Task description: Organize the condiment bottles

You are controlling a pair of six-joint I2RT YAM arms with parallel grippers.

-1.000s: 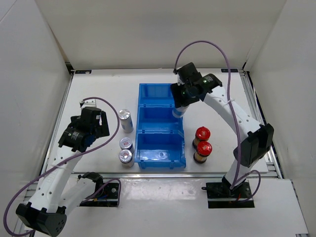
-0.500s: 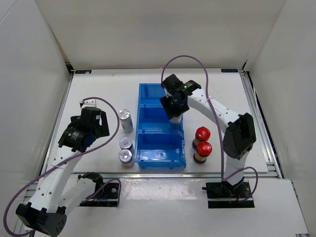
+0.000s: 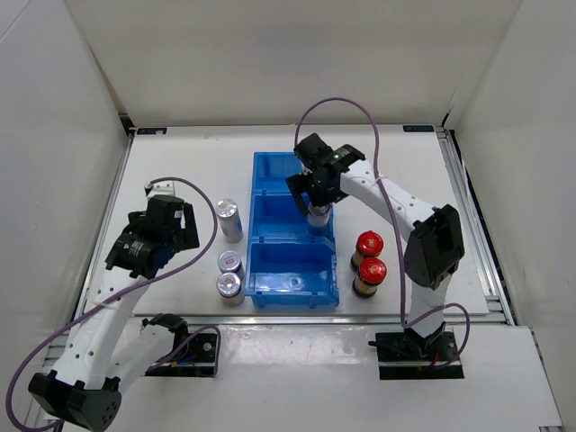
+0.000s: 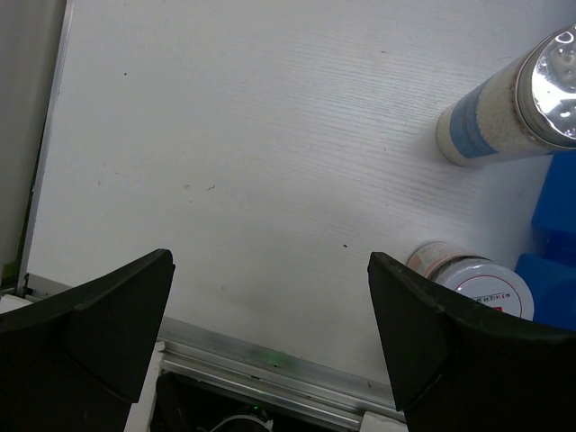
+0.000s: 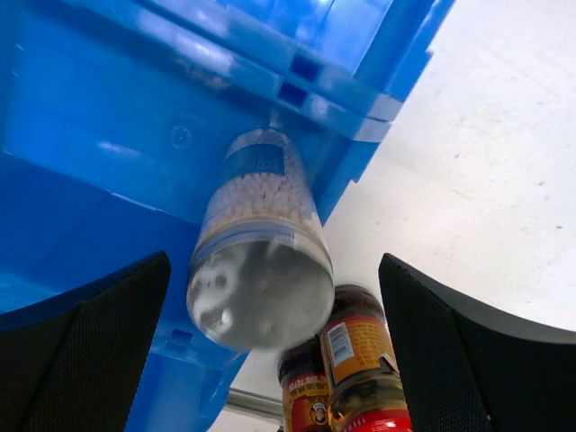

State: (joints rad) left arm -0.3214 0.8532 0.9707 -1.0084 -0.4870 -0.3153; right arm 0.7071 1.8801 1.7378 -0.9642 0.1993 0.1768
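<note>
**A:** Tally?

**B:** Six condiment bottles.
- Tall silver-capped, two. The counter tall bottle (image 3: 229, 219) stands left of the blue bin (image 3: 256, 193). The binned tall bottle (image 5: 256, 216) is in the middle of the bin's three compartments, by its right wall.
- Short silver-capped, two. The far short bottle (image 3: 231, 262) and near short bottle (image 3: 229, 285) sit close together, just beside the bin's left wall.
- Red-capped, two. The far red-capped bottle (image 3: 368, 244) and near red-capped bottle (image 3: 370, 272) sit just beside the bin's right wall.

**A:** Grippers?

**B:** The right gripper (image 3: 314, 207) is over the binned tall bottle with its fingers spread wide. There is a gap on each side of the bottle, so it grips nothing. The cap is blurred in the wrist view, so I can't say whether the bottle stands upright or leans. The left gripper (image 4: 270, 261) is fully spread with nothing between its fingers, hovering over the counter (image 3: 171, 166) left of the counter tall bottle.

**A:** Changes?

**B:** A second ago the right gripper was clamped on that bottle at the bin's right rim. Half a second ago it was over the middle compartment, still clamped. Now it has let go. The left arm and the other five bottles are unmoved.

**A:** Room?

**B:** The right side is tight, since the red-capped pair fills the strip between the bin wall and the right arm. On the left, white counter runs from the three bottles to the raised side rail. A band of counter lies between the bin's far rim and the back wall.
</note>
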